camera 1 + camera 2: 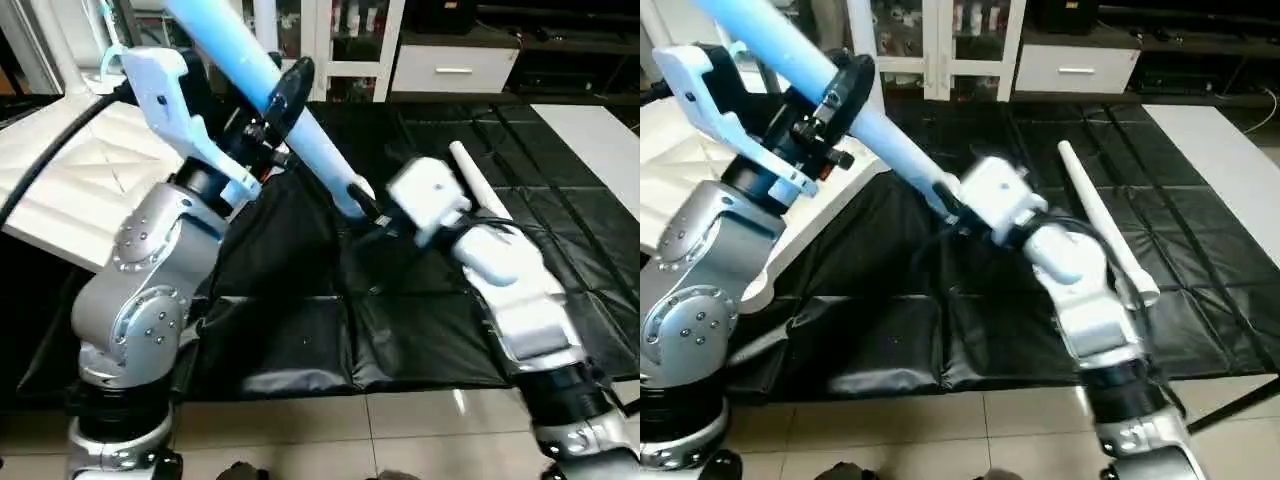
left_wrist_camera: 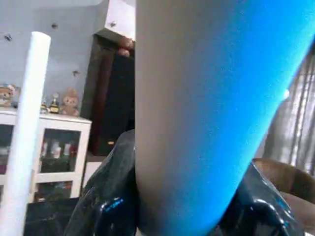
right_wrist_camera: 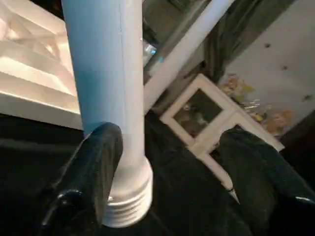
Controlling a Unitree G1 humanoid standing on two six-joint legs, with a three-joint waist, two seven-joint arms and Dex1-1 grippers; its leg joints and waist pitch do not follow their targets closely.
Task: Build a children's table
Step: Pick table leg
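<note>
White tube leg (image 1: 880, 130) slants up over the black mat (image 1: 970, 330), left gripper (image 1: 275, 105) clamped mid-shaft to carry it toward the ribbed top (image 1: 90, 175), right gripper (image 3: 162, 162) jaws apart around its threaded end, likely releasing; spare leg (image 1: 1105, 225) lies nearby.

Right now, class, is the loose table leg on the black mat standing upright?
No. In the right eye view the loose leg lies flat on the black mat, beside the right arm.
</note>
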